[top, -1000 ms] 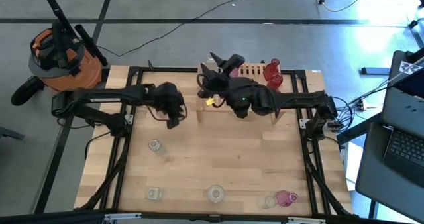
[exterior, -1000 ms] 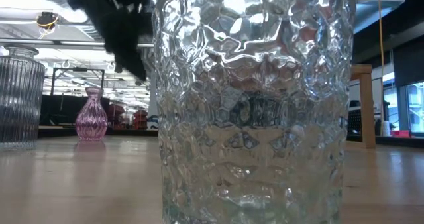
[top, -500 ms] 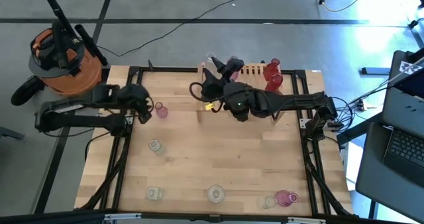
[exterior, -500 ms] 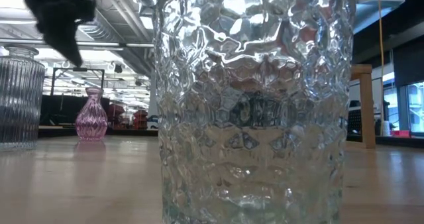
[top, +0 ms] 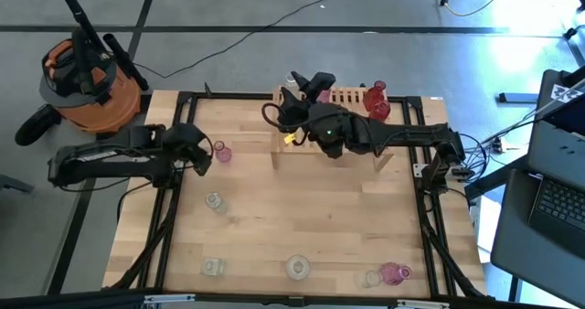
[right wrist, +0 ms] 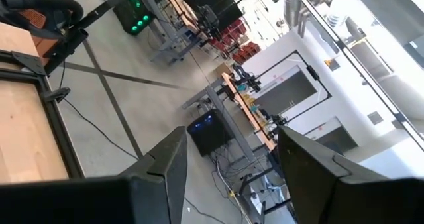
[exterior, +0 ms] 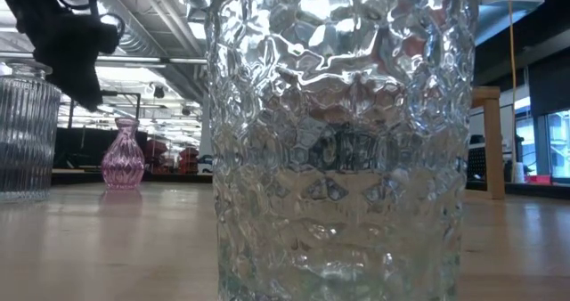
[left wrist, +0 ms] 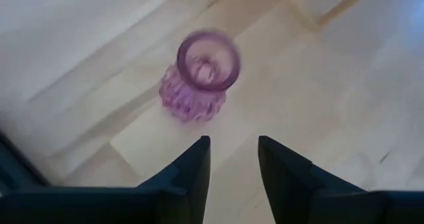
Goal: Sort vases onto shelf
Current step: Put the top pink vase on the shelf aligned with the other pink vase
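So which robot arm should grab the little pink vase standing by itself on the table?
The left one, probably. The left gripper sits right beside the pink vase, fingers open toward it, with nothing in them. The right gripper is away over the shelf, with its camera facing out into the room.

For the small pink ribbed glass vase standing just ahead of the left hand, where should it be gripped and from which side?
Grip the small pink ribbed glass vase around its narrow neck, just under the flared rim, coming from above. It stands upright and alone on the wooden tabletop, its bulbous body wider than the neck. The left hand is open, close beside it.
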Controlling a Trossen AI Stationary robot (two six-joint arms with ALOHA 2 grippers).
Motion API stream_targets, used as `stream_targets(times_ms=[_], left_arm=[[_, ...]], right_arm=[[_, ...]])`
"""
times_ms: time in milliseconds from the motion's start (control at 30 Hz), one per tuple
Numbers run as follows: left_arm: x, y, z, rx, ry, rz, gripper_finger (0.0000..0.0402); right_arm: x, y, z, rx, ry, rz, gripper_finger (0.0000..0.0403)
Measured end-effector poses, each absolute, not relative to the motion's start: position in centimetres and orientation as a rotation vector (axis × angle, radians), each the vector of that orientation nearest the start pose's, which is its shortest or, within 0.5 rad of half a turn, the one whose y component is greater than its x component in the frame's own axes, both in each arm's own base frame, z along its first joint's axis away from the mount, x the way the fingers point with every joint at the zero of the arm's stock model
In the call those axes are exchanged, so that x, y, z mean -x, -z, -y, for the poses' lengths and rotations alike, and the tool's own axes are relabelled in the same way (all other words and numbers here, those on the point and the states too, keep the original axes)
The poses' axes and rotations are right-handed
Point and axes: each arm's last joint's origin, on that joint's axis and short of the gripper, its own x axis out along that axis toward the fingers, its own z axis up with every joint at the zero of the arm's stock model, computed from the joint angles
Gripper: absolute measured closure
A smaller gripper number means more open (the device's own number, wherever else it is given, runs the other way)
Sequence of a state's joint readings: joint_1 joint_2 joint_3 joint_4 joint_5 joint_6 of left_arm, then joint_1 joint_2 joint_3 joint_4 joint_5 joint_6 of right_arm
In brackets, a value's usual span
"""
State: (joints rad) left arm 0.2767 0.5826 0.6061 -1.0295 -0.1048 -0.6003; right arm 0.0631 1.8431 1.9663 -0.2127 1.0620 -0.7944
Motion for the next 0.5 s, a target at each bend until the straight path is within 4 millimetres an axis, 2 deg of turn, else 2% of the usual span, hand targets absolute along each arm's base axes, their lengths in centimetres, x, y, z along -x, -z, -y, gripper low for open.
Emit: stream_targets(times_ms=[233, 367, 500], left_arm=[[-10.6, -22.3, -3.4, 0.674, -0.716, -0.86, 0.021], [-11.4, -21.6, -3.8, 0.631, -0.781, -0.897, 0.0168], [-12.2, -21.2, -4.3, 0.538, -0.815, -0.929, 0.0146]], right_arm=[[-40.5, -44.2, -0.1, 0.791, 0.891, -0.487, 0.0221], [-40.1, -44.3, -0.1, 0.802, 0.882, -0.504, 0.0221], [-39.8, -44.4, -0.1, 0.813, 0.869, -0.518, 0.0221]])
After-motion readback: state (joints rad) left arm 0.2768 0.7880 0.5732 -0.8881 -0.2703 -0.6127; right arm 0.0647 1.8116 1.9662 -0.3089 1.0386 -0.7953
